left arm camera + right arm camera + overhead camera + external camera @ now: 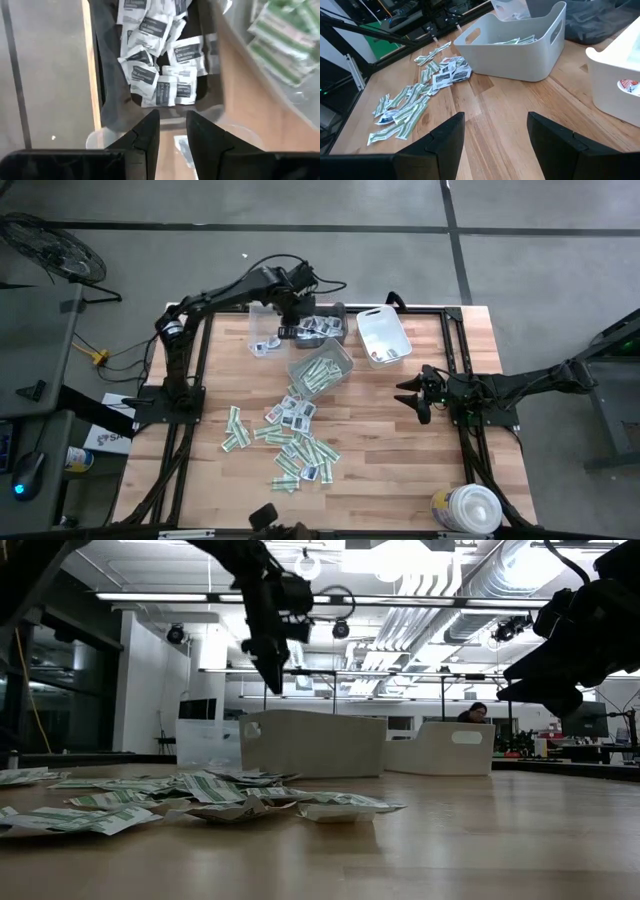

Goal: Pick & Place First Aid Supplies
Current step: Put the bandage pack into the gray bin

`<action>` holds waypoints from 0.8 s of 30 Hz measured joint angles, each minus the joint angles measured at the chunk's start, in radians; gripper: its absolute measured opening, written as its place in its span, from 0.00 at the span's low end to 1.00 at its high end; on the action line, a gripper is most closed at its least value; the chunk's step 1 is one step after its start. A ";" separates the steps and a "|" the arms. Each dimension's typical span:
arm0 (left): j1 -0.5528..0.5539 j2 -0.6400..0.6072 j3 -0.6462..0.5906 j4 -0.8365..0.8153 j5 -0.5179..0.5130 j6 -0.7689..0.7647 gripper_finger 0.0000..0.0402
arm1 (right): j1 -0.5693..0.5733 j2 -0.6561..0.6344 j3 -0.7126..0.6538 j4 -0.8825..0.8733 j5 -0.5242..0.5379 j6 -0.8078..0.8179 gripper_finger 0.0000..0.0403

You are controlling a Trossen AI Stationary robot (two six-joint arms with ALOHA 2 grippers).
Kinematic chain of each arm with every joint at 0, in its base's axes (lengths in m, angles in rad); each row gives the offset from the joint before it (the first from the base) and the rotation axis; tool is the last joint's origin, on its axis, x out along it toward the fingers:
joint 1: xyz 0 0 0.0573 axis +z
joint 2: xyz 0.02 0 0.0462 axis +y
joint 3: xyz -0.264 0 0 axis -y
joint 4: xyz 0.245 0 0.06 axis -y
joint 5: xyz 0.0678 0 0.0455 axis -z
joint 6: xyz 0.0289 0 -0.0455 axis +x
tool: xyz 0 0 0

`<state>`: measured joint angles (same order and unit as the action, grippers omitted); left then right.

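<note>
Left gripper (pixel 284 330): your L arm reaches to the far side of the table; gripper hangs above the dark bin, at its edge by the small clear bin. Fingers (pixel 145 137) a narrow gap apart, nothing visible btwn them in the wrist view.
Small clear bin (pixel 263 338): far-left of the bins, a few white packets inside.
Dark bin (pixel 322 326): just right of the clear one, holds a heap of square white packets (pixel 159 75) w/ dark print.
Tilted clear bin (pixel 321 370): just in front of the dark bin, green-and-white strips inside.
Loose supplies (pixel 292 438): you've got a scatter of green-and-white strips and square white packets on the table (pixel 400 470), from the tilted bin toward the near edge, left of centre.
White bin (pixel 383 337): far side, right of the dark bin; a few small packets inside.
Right gripper (pixel 411 399): your R arm waits on the right side, well apart from the packets. Fingers about half open, nothing held.
Round white tub (pixel 469 508): near-right corner.
Person (pixel 477 713): in the room beyond the table, low view.
</note>
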<state>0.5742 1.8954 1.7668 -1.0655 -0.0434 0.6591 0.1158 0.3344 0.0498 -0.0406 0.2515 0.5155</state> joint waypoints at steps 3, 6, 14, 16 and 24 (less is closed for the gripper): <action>-0.027 -0.049 0.000 -0.059 -0.040 -0.039 0.24 | 0.000 0.000 0.000 0.000 0.000 0.000 0.52; -0.062 -0.102 0.000 -0.114 -0.052 -0.077 0.24 | 0.000 0.000 0.000 0.000 0.000 0.000 0.52; -0.231 -0.165 0.000 -0.276 -0.097 -0.126 0.24 | 0.000 0.000 0.000 0.000 0.000 0.000 0.52; -0.276 -0.165 -0.002 -0.309 -0.107 -0.158 0.24 | 0.000 0.000 0.000 0.000 0.000 0.000 0.52; -0.434 -0.194 -0.135 -0.236 -0.097 -0.368 0.24 | 0.000 0.000 0.000 0.000 0.000 0.000 0.52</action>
<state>0.1403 1.7015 1.6323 -1.3014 -0.1405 0.2911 0.1154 0.3344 0.0498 -0.0406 0.2512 0.5156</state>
